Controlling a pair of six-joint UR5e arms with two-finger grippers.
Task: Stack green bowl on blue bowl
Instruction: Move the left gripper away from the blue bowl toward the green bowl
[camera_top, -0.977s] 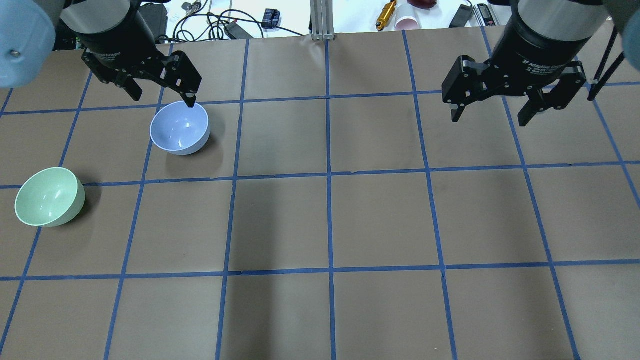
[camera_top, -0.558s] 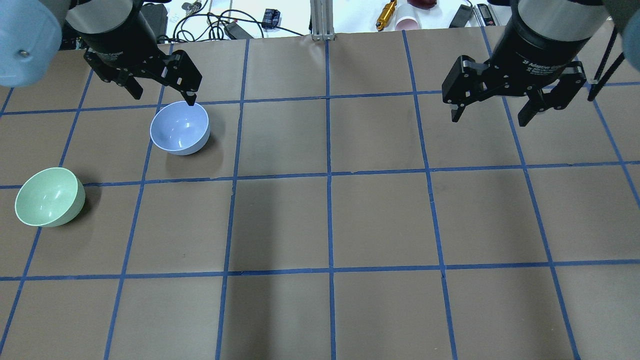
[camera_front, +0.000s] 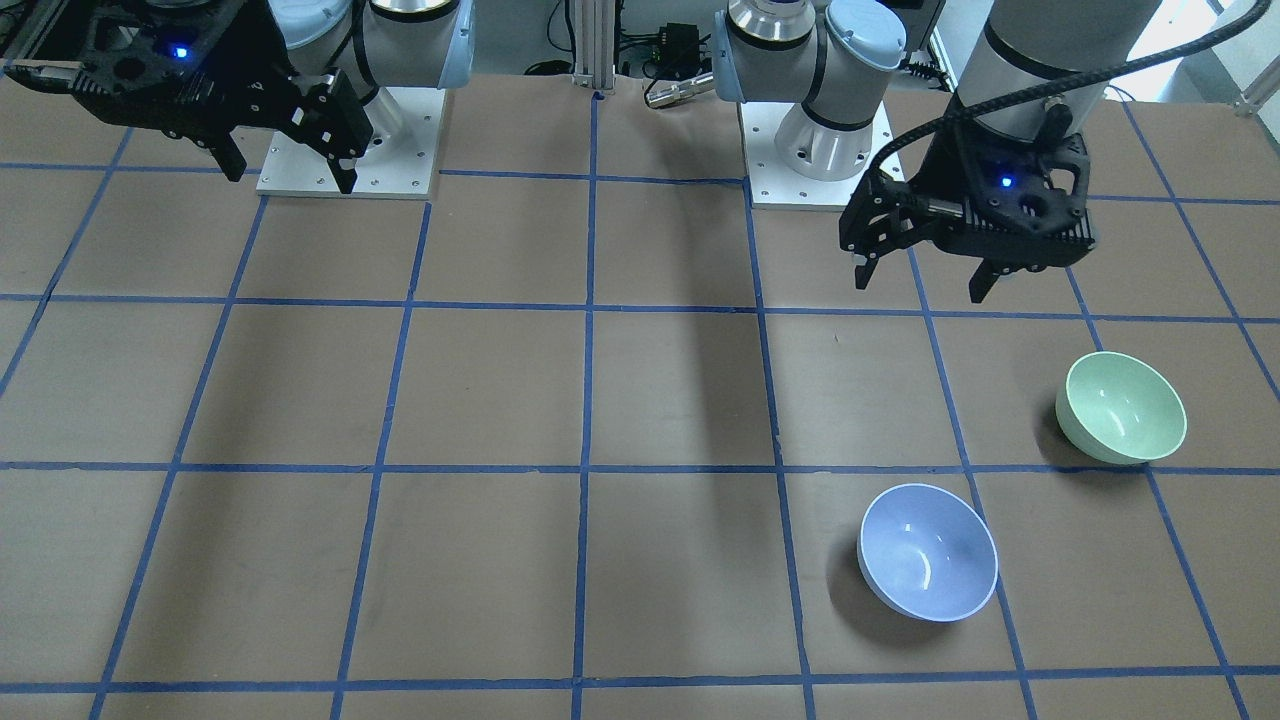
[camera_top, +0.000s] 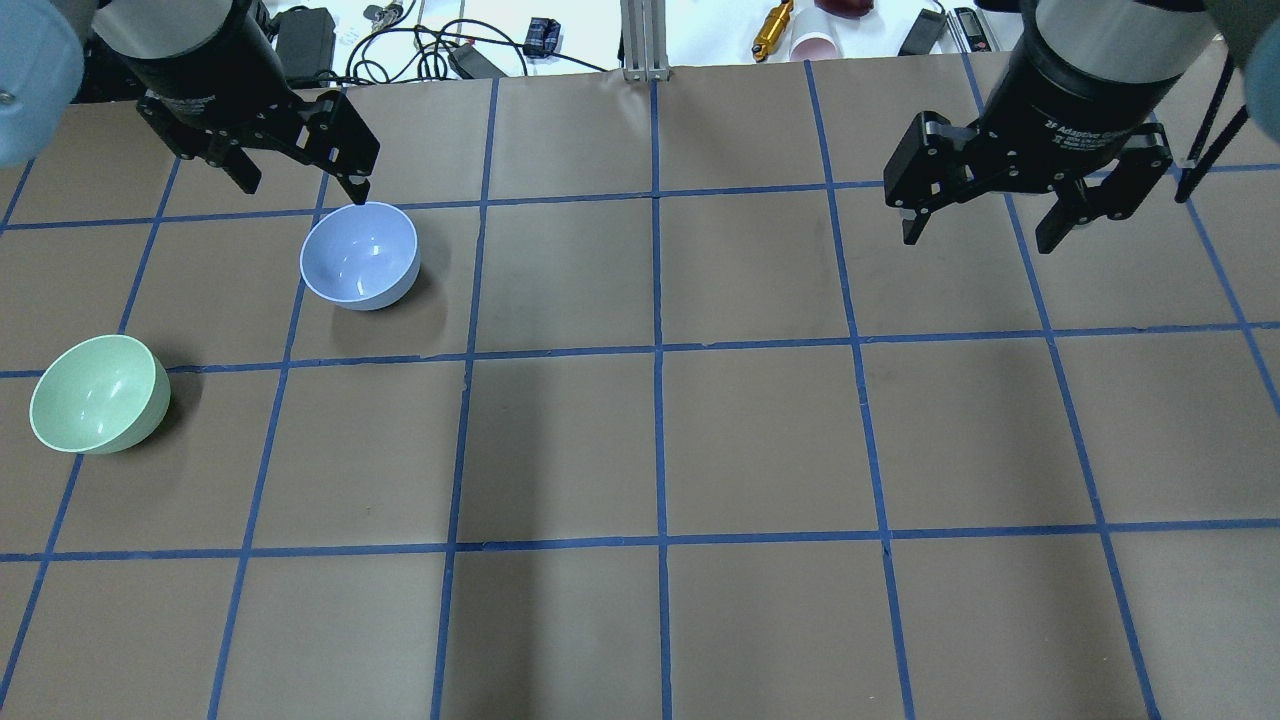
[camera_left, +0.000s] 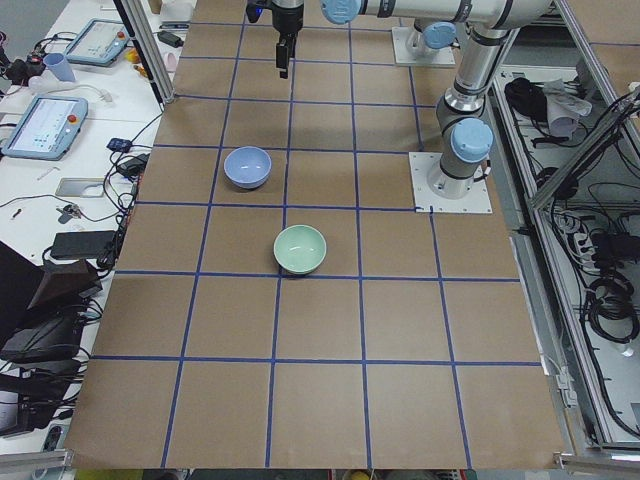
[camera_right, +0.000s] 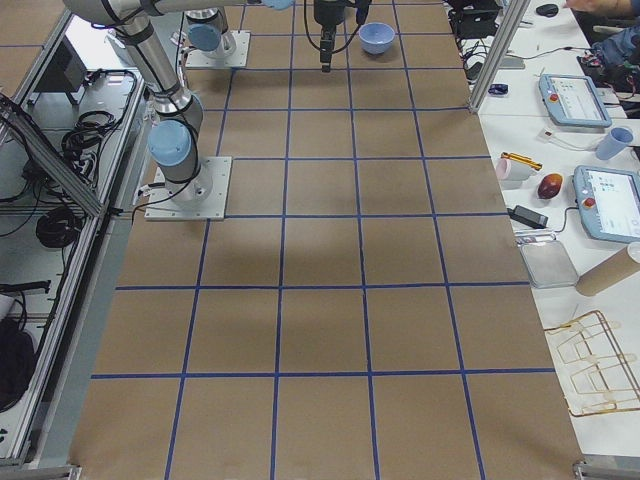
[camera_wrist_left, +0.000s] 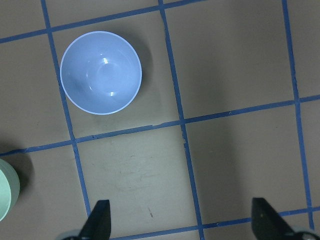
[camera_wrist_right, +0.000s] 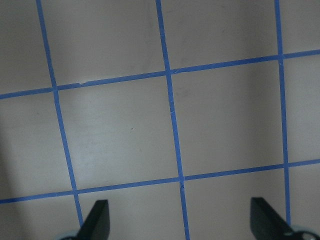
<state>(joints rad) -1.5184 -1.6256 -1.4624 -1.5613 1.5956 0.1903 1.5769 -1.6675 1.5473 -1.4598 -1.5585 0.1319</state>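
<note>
With the left gripper and right gripper both spread wide and empty, I'd carry the left one over the glossy mint-green round bowl, upright near the glossy periwinkle-blue round bowl, and pinch one wall squarely. My left wrist view cuts that bowl to a sliver.

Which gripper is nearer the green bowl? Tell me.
Left. The left gripper hovers over the same half of the table as the green bowl, near the blue bowl; the right gripper hovers over the opposite half.
</note>
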